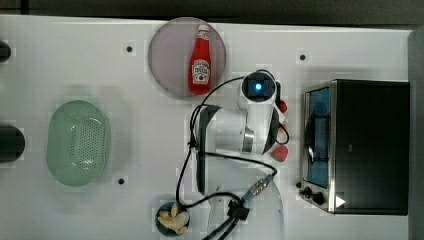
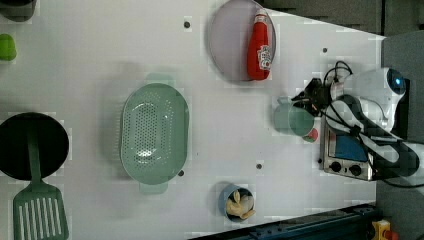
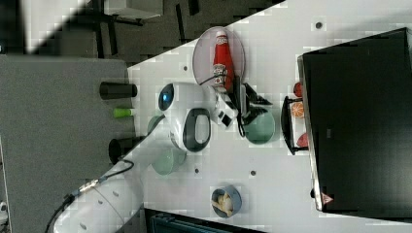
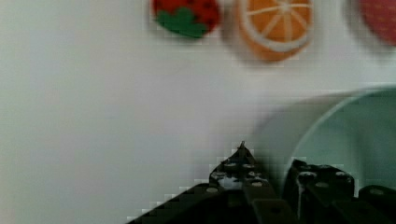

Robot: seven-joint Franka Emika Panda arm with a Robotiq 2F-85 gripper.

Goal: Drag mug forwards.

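The gripper (image 4: 273, 179) pinches the rim of the mug (image 2: 293, 120) beside the toaster oven (image 2: 347, 155); a weak pinch could slip; the mug might tip.

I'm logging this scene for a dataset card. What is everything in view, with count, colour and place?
mug: one, teal-green, beside the oven's front, at the gripper
plate: one, pinkish-grey, far table edge in the top view
ketchup bottle: one, red, lying on the plate
colander: one, pale green, mid-table in the left view
bowl: one, blue, holding pale yellow pieces
oven: one, black and silver, the top view's right
toy fruit: three, red and orange, by the oven
pan: one, black, the left view's left
spatula: one, green, below the pan
gripper: one, black, straddling the mug's rim
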